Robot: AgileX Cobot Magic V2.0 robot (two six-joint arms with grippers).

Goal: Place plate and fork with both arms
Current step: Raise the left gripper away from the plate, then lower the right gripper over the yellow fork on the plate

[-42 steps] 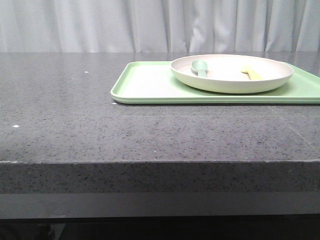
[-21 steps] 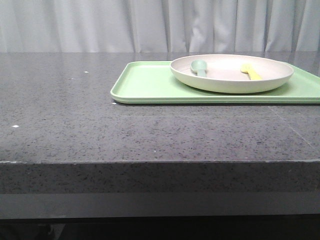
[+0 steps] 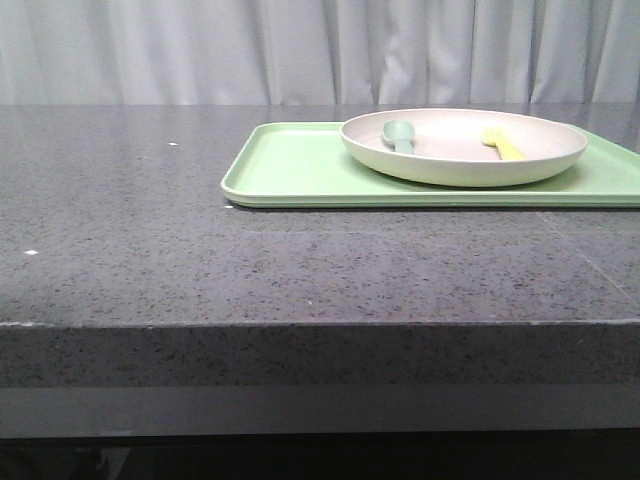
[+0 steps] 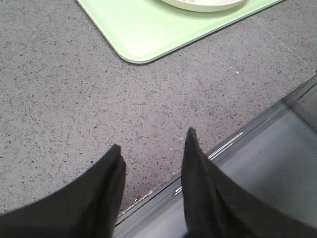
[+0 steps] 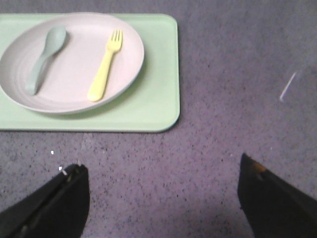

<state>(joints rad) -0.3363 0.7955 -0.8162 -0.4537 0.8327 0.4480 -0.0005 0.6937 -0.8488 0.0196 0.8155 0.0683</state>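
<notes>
The table (image 3: 150, 250) is a dark speckled slab. The tray (image 3: 290, 170), pale green and rectangular, lies flat on it and serves as the landmark for everything else.

The plate (image 5: 74, 64) sits on the tray, toward its right half as the front view shows it. It is broad, shallow and off-white, with a raised rim. It looks like matte plastic, so probably light and stiff, not fragile, but too wide to pinch anywhere except at the rim. The near edge overhanging the tray floor seems the fairest place to grip.

The spoon (image 5: 42, 57) and the fork (image 5: 105, 64) lie inside the plate, side by side and apart, the spoon on the side nearer the tray's middle. The fork is small, yellow, thin and likely slippery. Its handle end, pointing toward the near rim, is the natural hold.

The right gripper (image 5: 161, 198) hovers over bare table just off the tray's near edge, fingers spread wide and holding nothing. The left gripper (image 4: 151, 163) hangs near the table's front edge, away from the tray's corner, its fingers parted and empty, though the wrist view shows only their tips.
</notes>
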